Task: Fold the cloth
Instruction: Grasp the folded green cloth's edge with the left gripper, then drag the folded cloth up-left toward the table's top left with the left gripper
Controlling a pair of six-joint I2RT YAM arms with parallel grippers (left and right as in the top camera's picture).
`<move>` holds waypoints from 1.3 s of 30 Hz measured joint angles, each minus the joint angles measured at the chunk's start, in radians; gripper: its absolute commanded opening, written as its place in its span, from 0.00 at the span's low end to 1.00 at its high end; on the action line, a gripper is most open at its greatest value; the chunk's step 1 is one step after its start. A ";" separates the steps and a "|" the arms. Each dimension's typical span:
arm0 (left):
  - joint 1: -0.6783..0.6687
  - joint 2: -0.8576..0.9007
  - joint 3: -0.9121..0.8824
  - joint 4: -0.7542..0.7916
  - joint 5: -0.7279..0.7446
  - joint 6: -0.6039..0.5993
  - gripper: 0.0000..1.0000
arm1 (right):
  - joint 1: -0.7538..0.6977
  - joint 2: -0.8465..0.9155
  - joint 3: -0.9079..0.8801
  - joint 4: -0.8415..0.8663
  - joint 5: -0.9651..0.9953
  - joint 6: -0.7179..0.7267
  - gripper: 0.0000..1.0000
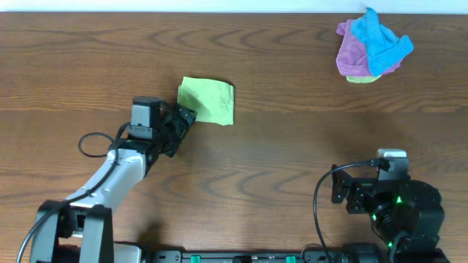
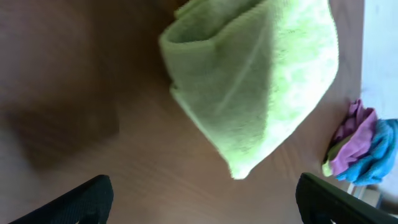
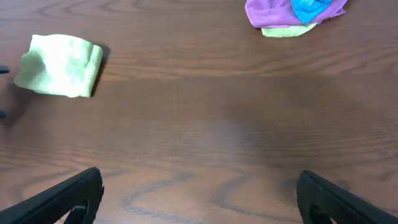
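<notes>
Folded lime-green cloth [image 1: 208,101] lying on the wooden table [image 1: 292,153], left of centre and toward the far side. The left gripper [image 2: 202,202], jaws spread wide and released, sits just beside the cloth's near-left edge. The right gripper [image 3: 199,199], likewise released and holding nothing, rests at the near right. A purple cloth [image 1: 353,52] and a blue cloth [image 1: 380,40] lie heaped at the far right.

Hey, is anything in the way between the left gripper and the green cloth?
Nothing visible. The open left gripper sits right by the cloth, with only bare table between them. The pile of other cloths lies far off to the right.
</notes>
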 measured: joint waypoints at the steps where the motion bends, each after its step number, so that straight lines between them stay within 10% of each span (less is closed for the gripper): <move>1: -0.011 0.010 0.000 0.018 -0.013 -0.016 0.95 | 0.000 0.000 0.000 0.000 0.000 0.000 0.99; 30: -0.061 0.307 0.034 0.485 -0.056 -0.243 1.00 | 0.000 0.000 0.000 0.000 0.000 0.000 0.99; 39: -0.061 0.363 0.039 0.516 -0.083 -0.192 0.45 | 0.000 0.000 0.000 0.000 0.001 0.000 0.99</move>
